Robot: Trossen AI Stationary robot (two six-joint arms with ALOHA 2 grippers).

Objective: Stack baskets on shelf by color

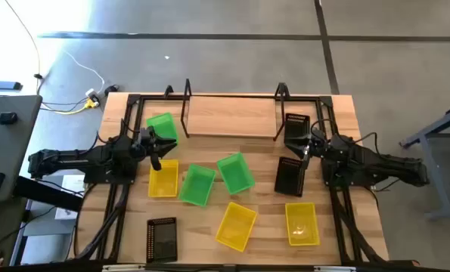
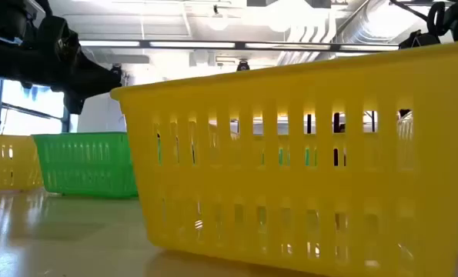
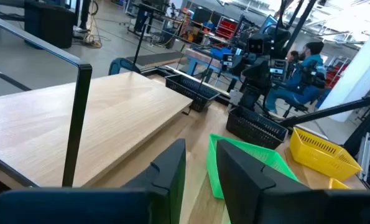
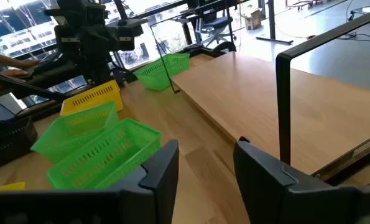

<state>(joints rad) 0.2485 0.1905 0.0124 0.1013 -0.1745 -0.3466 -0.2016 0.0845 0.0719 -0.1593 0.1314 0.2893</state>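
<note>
The shelf (image 1: pixel 232 117), a light plank in a black rod frame, stands at the table's far side. My left gripper (image 1: pixel 158 140) is just off its left end, part open and empty near a green basket (image 1: pixel 162 127). My right gripper (image 1: pixel 304 147) stands open near the shelf's right end, with only bare table between its fingers (image 4: pixel 206 152). It is between a black basket (image 1: pixel 296 127) beside the shelf's end and another black basket (image 1: pixel 289 175). Two other green baskets (image 1: pixel 197 185) (image 1: pixel 235 172), three yellow ones (image 1: pixel 162 179) (image 1: pixel 236 225) (image 1: pixel 301 223) and a black one (image 1: pixel 162 238) lie loose on the table. My left gripper is in the air above the table, with no wall of the green basket between its fingers. The fingers come from the table's left, nearly level. The basket (image 4: pixel 166 67) sits slightly tilted beside the shelf's left end, on the table.
The shelf's upright black rod ends (image 1: pixel 185 98) (image 1: pixel 282 98) rise at both ends of the plank. In the low view a yellow basket (image 2: pixel 290 154) fills the foreground. People sit at benches beyond the table (image 3: pixel 303 62).
</note>
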